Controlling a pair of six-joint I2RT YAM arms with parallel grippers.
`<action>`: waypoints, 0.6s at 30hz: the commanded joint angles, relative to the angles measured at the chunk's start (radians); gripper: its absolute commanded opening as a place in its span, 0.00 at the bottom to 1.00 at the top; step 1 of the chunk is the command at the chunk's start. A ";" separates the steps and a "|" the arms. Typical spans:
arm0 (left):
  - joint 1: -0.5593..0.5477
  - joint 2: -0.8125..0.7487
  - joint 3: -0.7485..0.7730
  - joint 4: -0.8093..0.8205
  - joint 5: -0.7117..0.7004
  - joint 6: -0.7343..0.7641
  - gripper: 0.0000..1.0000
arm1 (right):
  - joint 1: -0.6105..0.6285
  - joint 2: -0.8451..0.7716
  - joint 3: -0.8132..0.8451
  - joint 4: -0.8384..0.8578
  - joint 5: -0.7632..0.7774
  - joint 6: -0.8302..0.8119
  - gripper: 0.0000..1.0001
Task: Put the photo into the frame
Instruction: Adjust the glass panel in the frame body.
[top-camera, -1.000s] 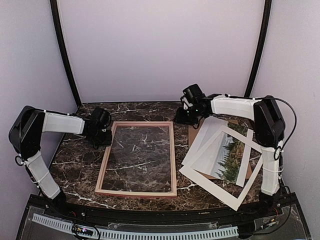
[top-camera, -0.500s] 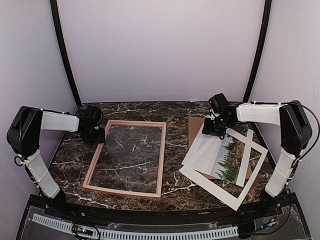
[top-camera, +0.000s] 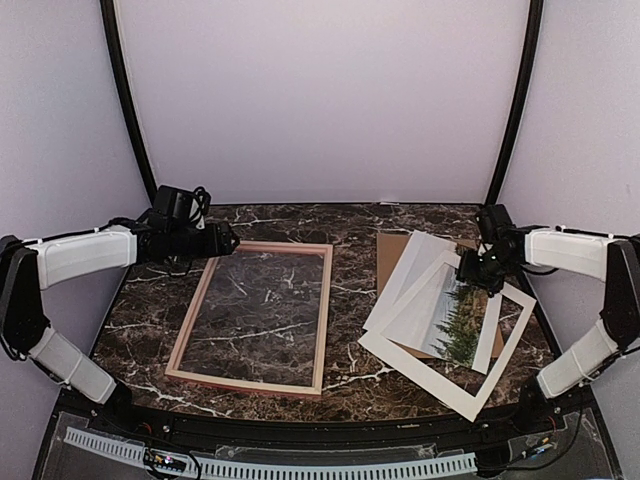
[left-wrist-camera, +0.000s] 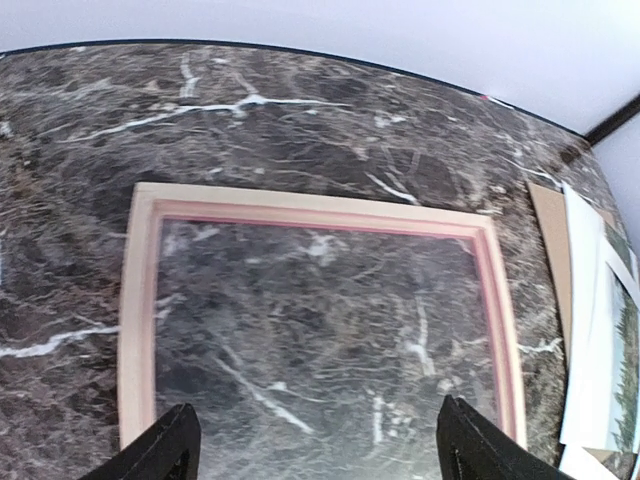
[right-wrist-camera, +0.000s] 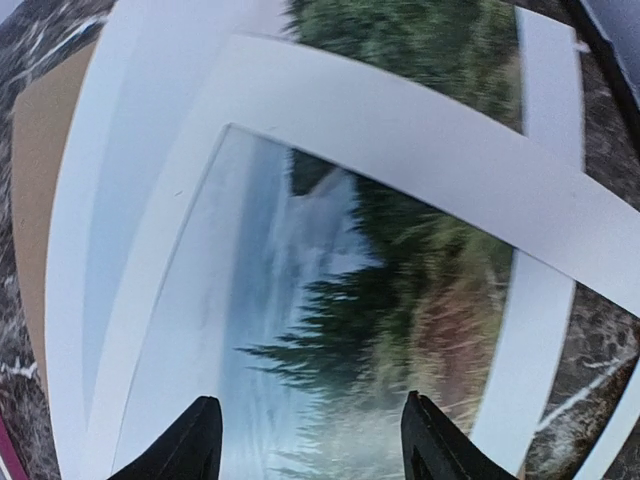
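The left arm (top-camera: 85, 255) rises from its near-left base and stretches rightward along the far left, wrist about level. The left gripper (top-camera: 230, 240) points right, jaws spread wide with nothing between them. The right arm (top-camera: 575, 250) folds at the far right, forearm running leftward. The right gripper (top-camera: 466, 278) tilts downward, jaws parted and gripping nothing.

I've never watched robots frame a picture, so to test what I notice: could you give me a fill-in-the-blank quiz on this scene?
In the overhead view, the frame lies to the ___ of the photo. The photo shows green ___. The mat lying over it is coloured ___. The left gripper and right gripper both have ___ jaws, gripping nothing.
Missing words: left; trees; white; open.
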 joint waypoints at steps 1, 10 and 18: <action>-0.084 -0.030 -0.026 0.045 0.058 -0.009 0.85 | -0.120 -0.070 -0.071 0.020 -0.004 0.008 0.64; -0.146 0.041 -0.029 0.095 0.121 -0.019 0.85 | -0.185 0.013 -0.070 0.202 -0.195 0.016 0.64; -0.165 0.069 -0.025 0.101 0.134 -0.023 0.85 | -0.095 0.196 0.075 0.239 -0.217 -0.013 0.62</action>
